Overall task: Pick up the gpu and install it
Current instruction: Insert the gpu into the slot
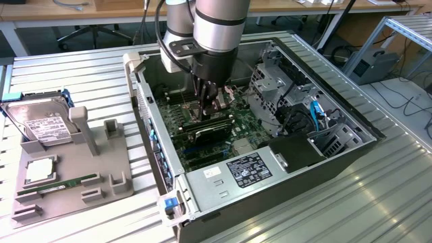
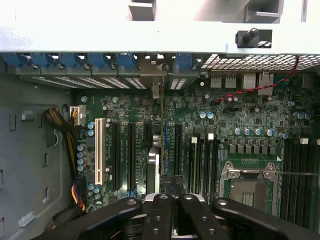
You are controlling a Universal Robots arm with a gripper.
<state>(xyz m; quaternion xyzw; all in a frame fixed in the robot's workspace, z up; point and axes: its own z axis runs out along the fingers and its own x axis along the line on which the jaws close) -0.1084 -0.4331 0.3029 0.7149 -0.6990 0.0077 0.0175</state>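
Observation:
The gpu (image 1: 208, 132), a thin dark card, stands on edge on the motherboard (image 1: 240, 126) inside the open computer case (image 1: 223, 190). In the wrist view the gpu (image 2: 163, 135) is seen edge-on along an expansion slot, its metal bracket (image 2: 157, 90) against the case's rear slots. My gripper (image 1: 208, 116) has reached down into the case and hangs right over the card's top edge. Its black fingers (image 2: 160, 210) are shut side by side, and the gripper (image 2: 172, 195) sits just above the card. I cannot tell whether they touch the card.
On the exterior view's left, a grey parts fixture (image 1: 88, 152) holds a hard drive (image 1: 40, 124), a processor (image 1: 40, 169) and a green RAM stick (image 1: 57, 186). Drive cages (image 1: 270, 86) and cables crowd the case's far side. An empty processor socket (image 2: 247, 185) lies beside the slots.

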